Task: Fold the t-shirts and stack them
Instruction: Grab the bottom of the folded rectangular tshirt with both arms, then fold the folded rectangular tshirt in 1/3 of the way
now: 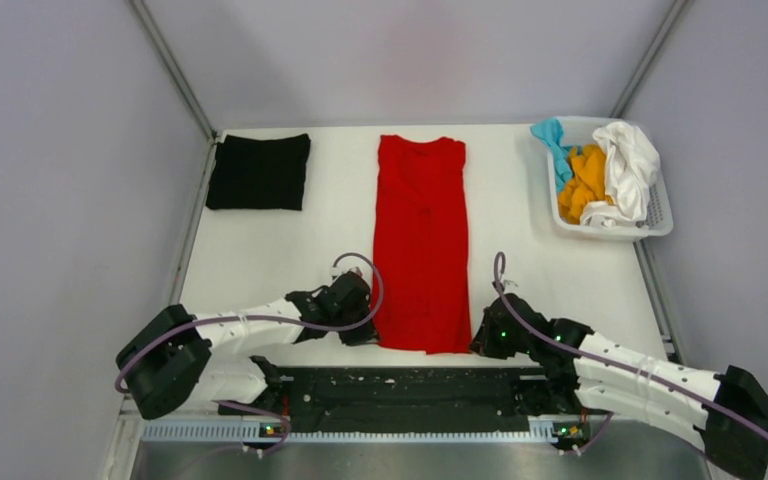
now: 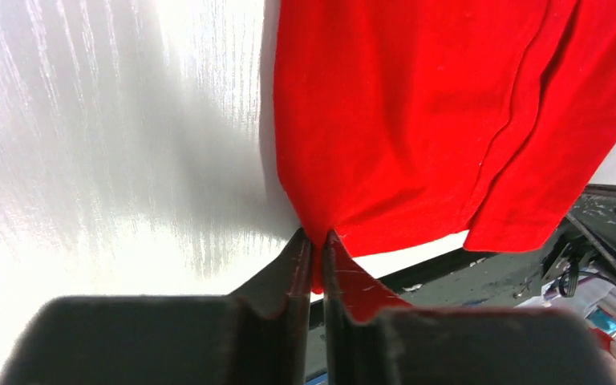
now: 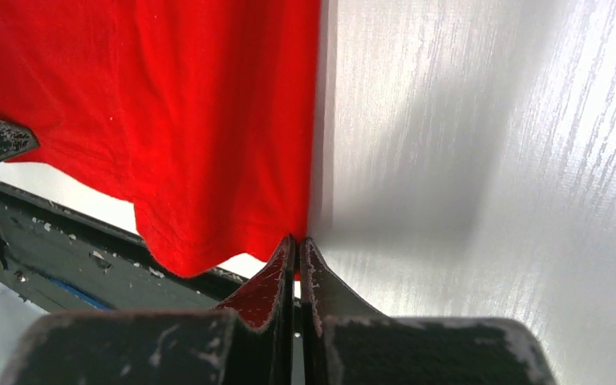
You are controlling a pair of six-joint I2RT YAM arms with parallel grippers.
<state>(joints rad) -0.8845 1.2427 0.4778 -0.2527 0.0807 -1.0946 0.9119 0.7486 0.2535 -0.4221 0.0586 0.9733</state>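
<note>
The red t-shirt lies in a long narrow strip down the middle of the table, its sides folded in. My left gripper is shut on its near left corner. My right gripper is shut on its near right corner. The corners are pinched between the jaws just above the table. A black t-shirt lies folded at the far left. White, orange and teal t-shirts sit crumpled in the basket.
The white slotted plastic basket stands at the far right corner. The black base plate of the arms runs along the near edge, just in front of the shirt's hem. Grey walls enclose the table on three sides.
</note>
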